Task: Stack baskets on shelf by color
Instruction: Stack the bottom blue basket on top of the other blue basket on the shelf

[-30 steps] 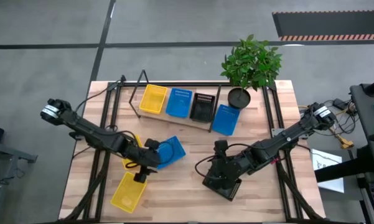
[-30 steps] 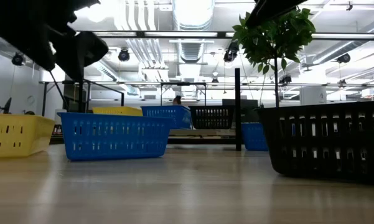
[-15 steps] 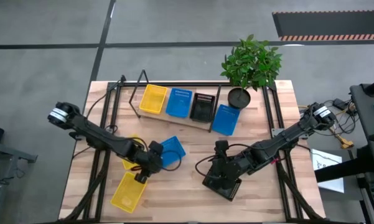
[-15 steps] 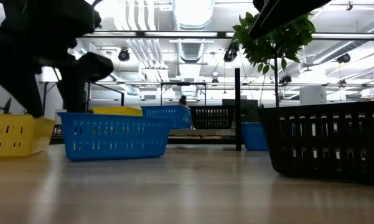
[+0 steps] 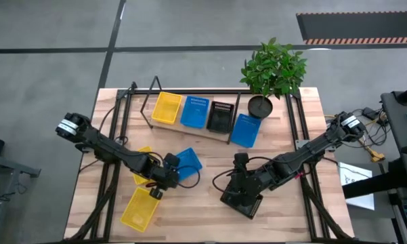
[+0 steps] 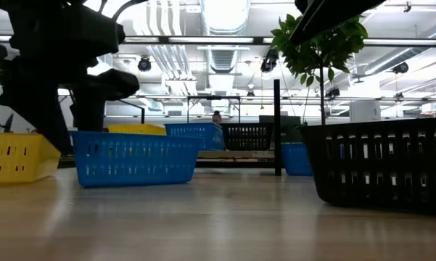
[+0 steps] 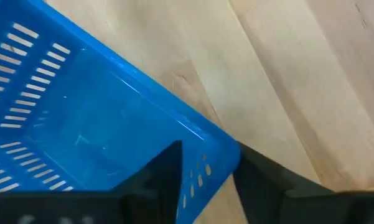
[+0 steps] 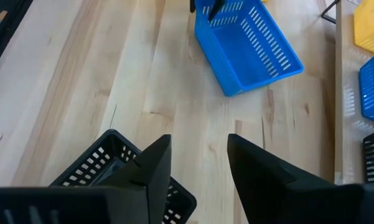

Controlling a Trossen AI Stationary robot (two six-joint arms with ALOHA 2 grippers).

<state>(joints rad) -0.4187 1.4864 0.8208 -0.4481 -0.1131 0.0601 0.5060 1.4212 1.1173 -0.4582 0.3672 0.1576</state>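
Note:
My left gripper [image 5: 164, 179] is open at the loose blue basket [image 5: 187, 165], which lies flat on the table. In the left wrist view, the gripper [image 7: 205, 155] straddles the wall near one corner. My right gripper [image 5: 238, 184] is open and hangs over the far corner of a black basket [image 5: 244, 201]. Its fingers [image 8: 152, 165] stand above that rim. Two yellow baskets [image 5: 139, 209] lie near the left arm. The shelf [image 5: 189, 125] holds a yellow basket [image 5: 166, 108], a blue basket [image 5: 194, 112] and a black basket [image 5: 221, 117]. My left gripper comes from above with one finger [image 7: 165, 171] inside the blue basket and the other outside. Between them is the wall near a corner [image 7: 205, 165]. I cannot tell whether either finger touches the wall. The basket rests flat on the table.
Another blue basket [image 5: 244, 130] lies by the shelf's right end, next to a black plant pot [image 5: 260, 106] with a leafy plant. Black metal frames run along both table sides. Bare wood lies between the two grippers [image 8: 174, 81].
My left gripper has come almost straight down onto the blue basket's near-left corner. It now stands astride the wall. The right arm and the baskets have kept still.

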